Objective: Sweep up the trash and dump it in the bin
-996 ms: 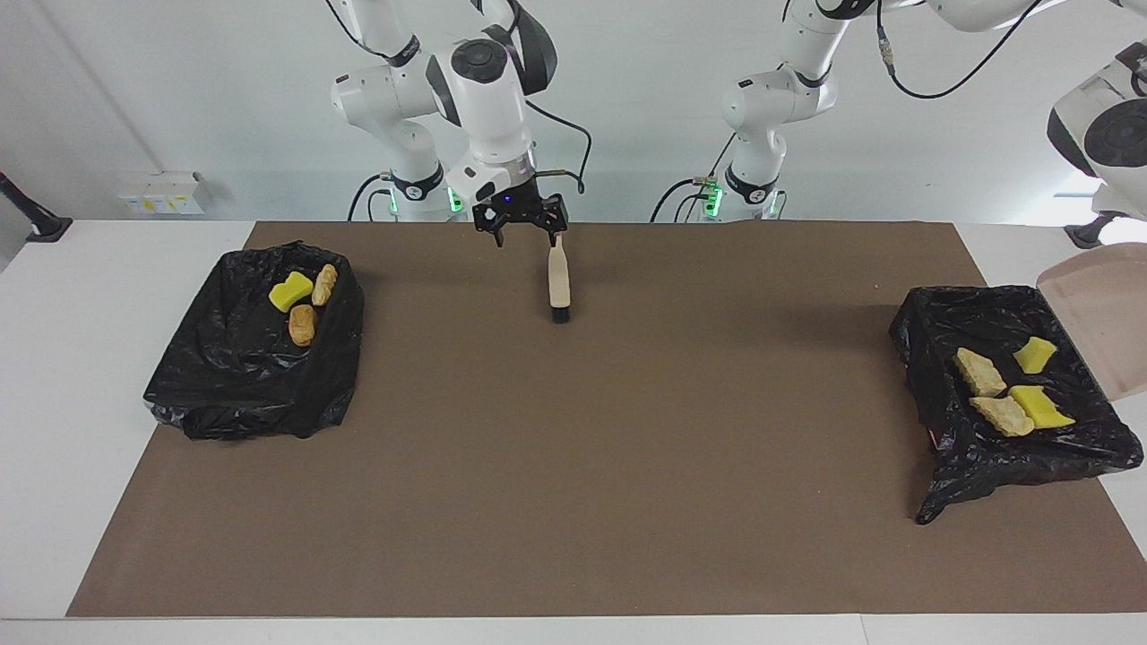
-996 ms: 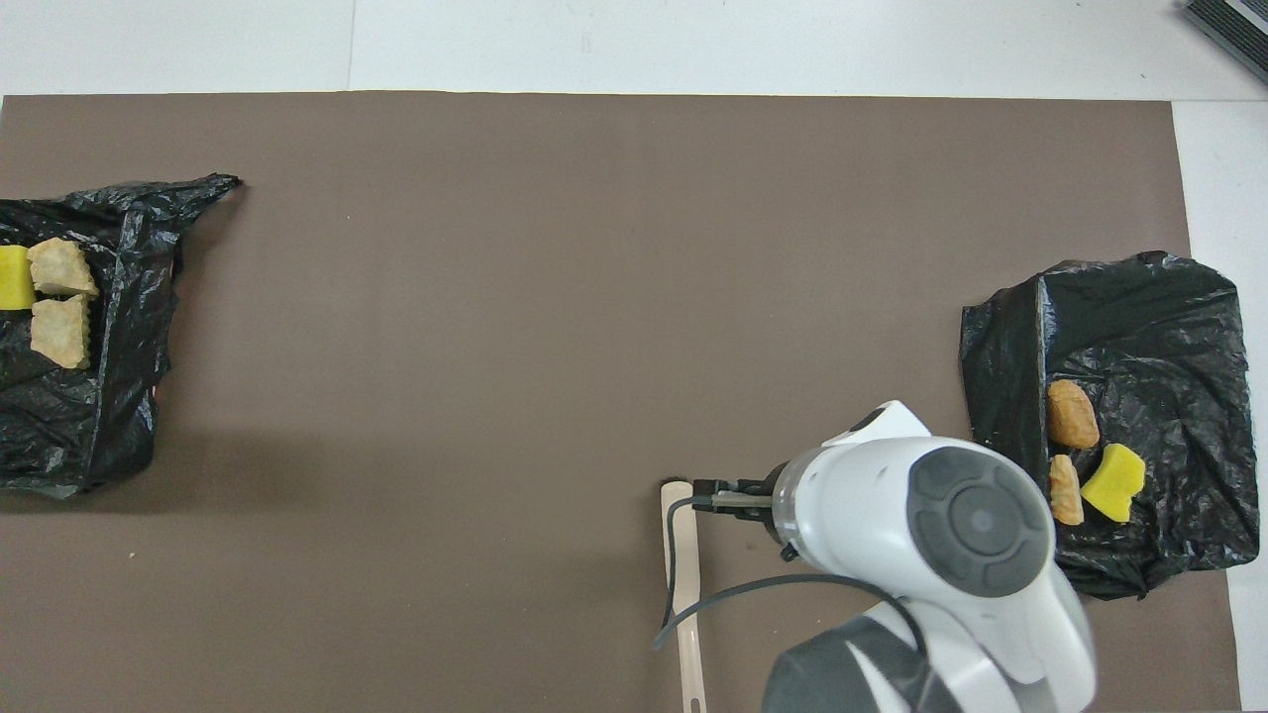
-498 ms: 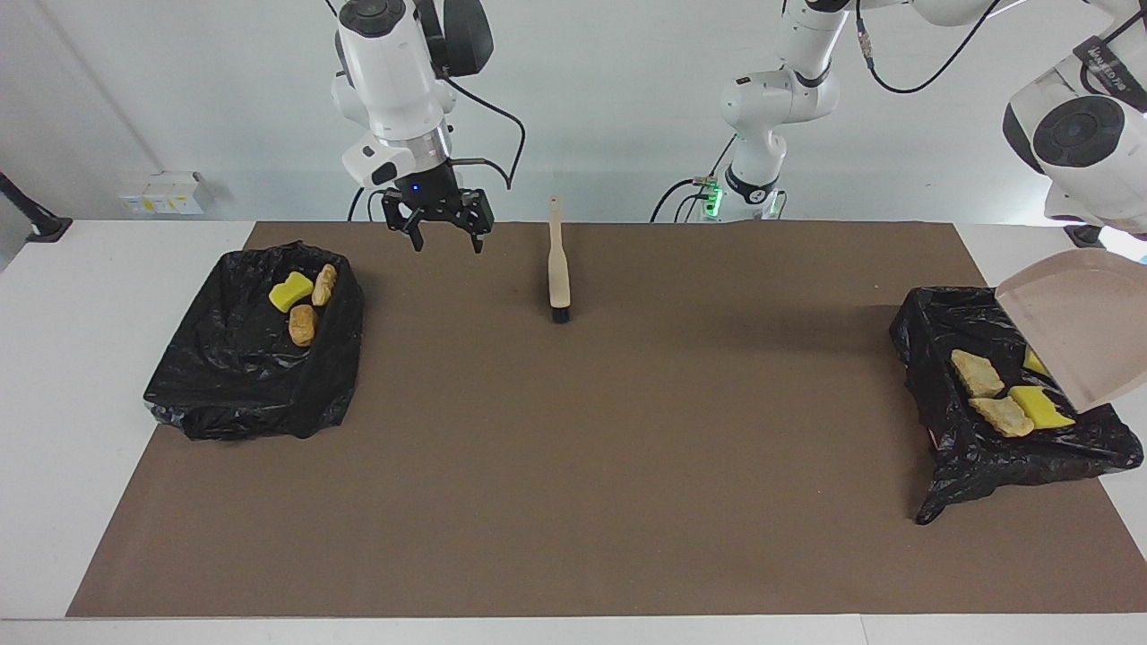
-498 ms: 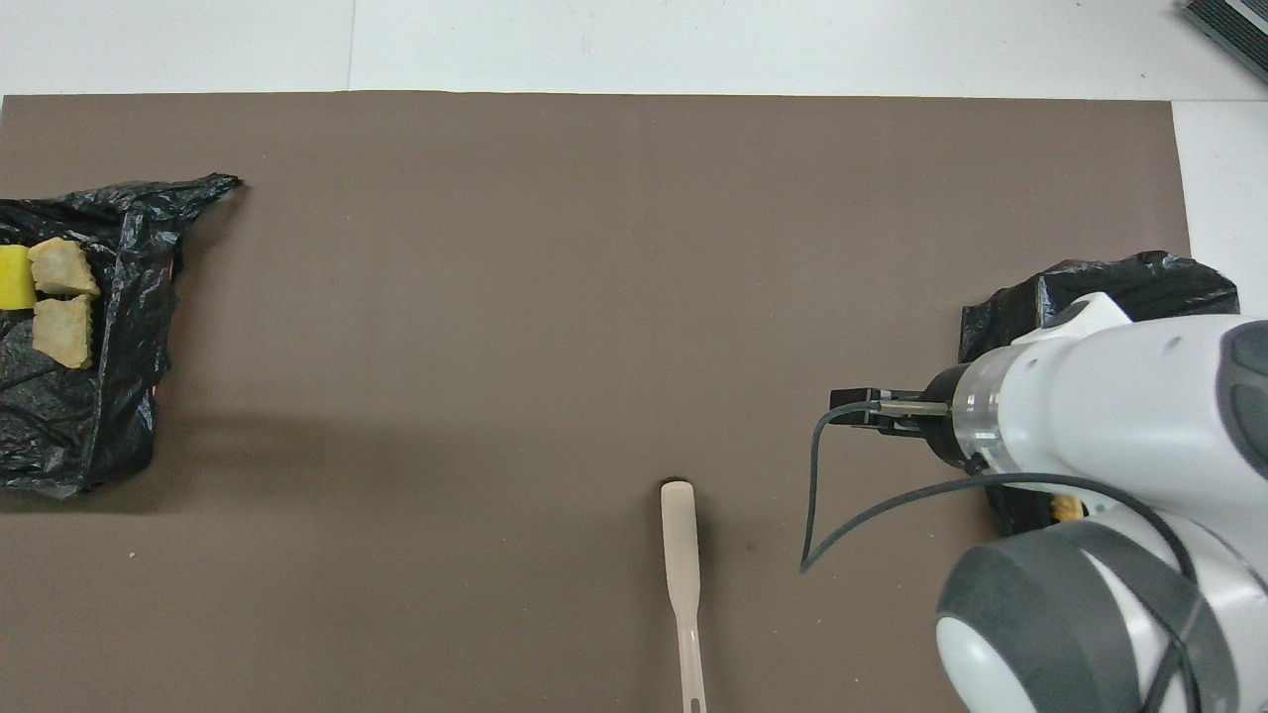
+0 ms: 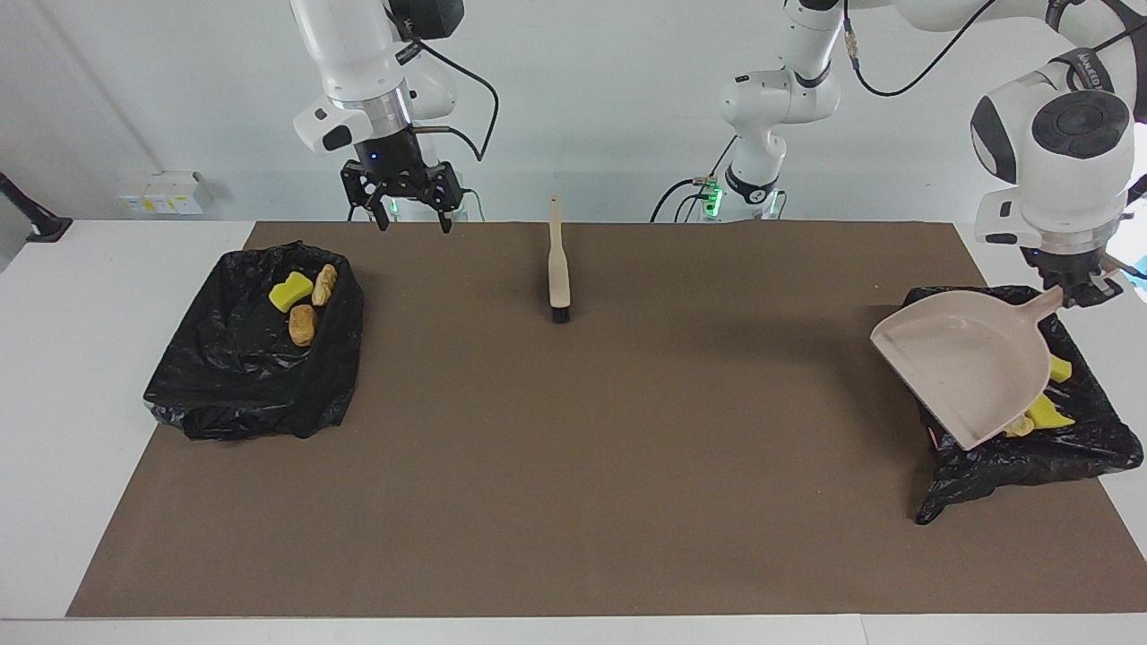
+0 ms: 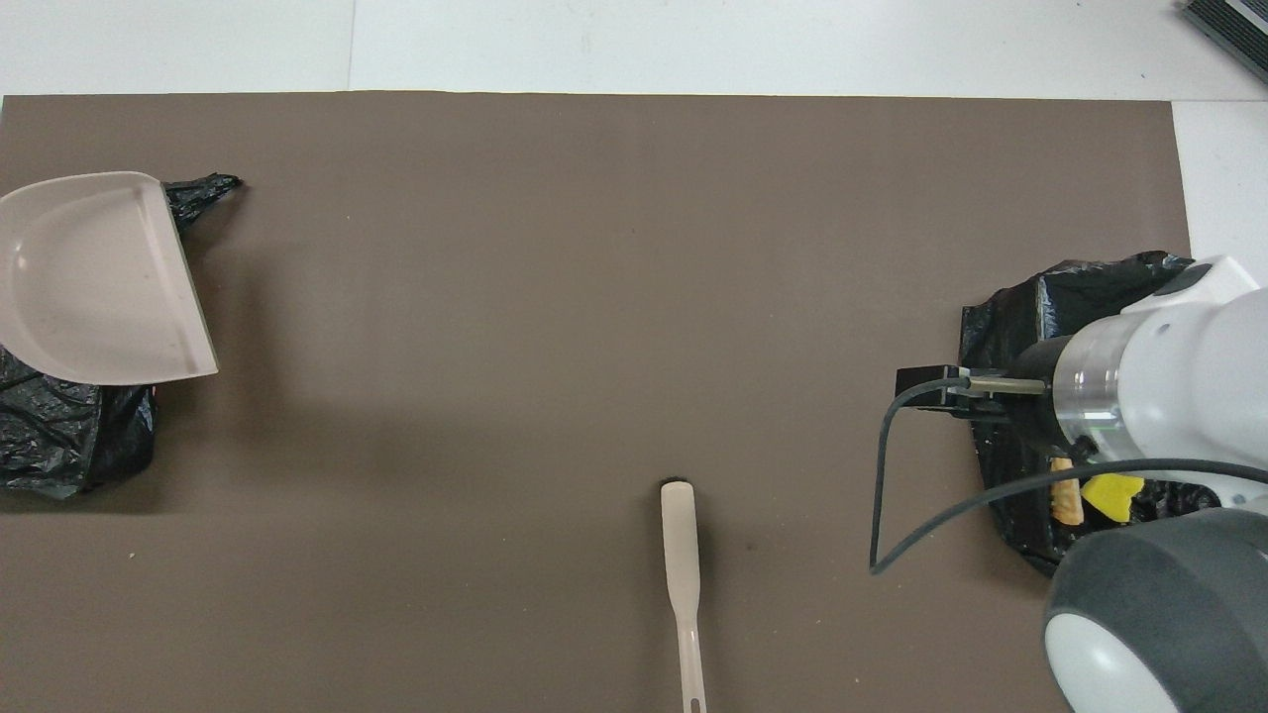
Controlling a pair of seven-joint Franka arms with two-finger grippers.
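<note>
The left hand [image 5: 1086, 291] grips the dustpan [image 5: 968, 372] by its handle, over a bin [image 5: 1013, 457] with trash [image 5: 1044, 414] inside. The right hand [image 5: 401, 193] hangs open above the tabletop [image 5: 573, 466]. The dumping looks done. Next, set the dustpan down flat by the brush [image 5: 558, 273].

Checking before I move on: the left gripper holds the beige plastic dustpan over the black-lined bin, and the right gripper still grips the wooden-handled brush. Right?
Not quite. The left gripper does hold the beige plastic dustpan over the black-lined bin, but the right gripper is open and empty. The wooden-handled brush lies on the brown mat, as the facing view shows.
</note>
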